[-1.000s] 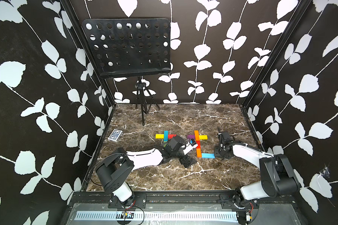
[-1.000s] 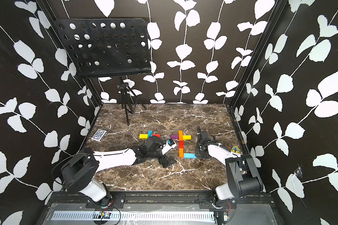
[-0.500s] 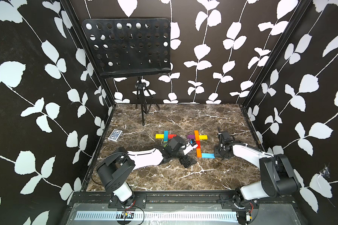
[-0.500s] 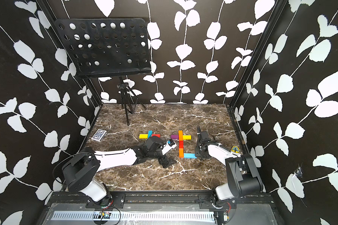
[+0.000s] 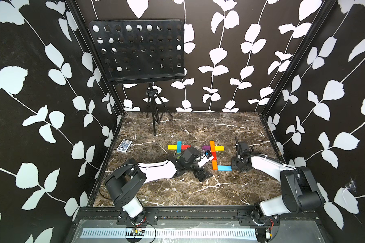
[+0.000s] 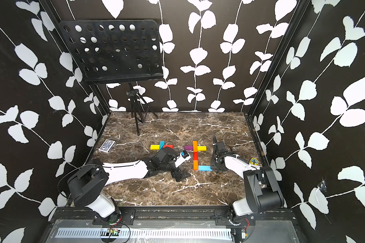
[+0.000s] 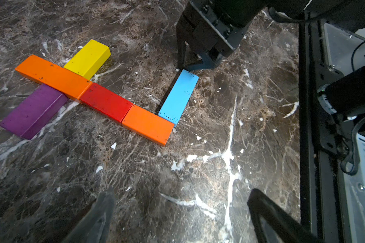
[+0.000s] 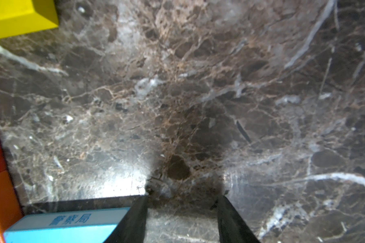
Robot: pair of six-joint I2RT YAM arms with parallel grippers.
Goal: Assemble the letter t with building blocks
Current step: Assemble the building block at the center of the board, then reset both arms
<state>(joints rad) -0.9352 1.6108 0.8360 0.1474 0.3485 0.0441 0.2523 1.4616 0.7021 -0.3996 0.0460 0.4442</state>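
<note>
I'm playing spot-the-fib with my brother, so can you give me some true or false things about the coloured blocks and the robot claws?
1. The cyan block lies by the end orange block and makes a corner with it. True.
2. The right claw is gripping the cyan block. False: its jaws are apart with only the marble table between them, and the block lies beside one finger.
3. The left claw is open and holds nothing. True.
4. The purple block sits on top of the yellow block. False: they lie flat on opposite sides of the upper orange block.
</note>
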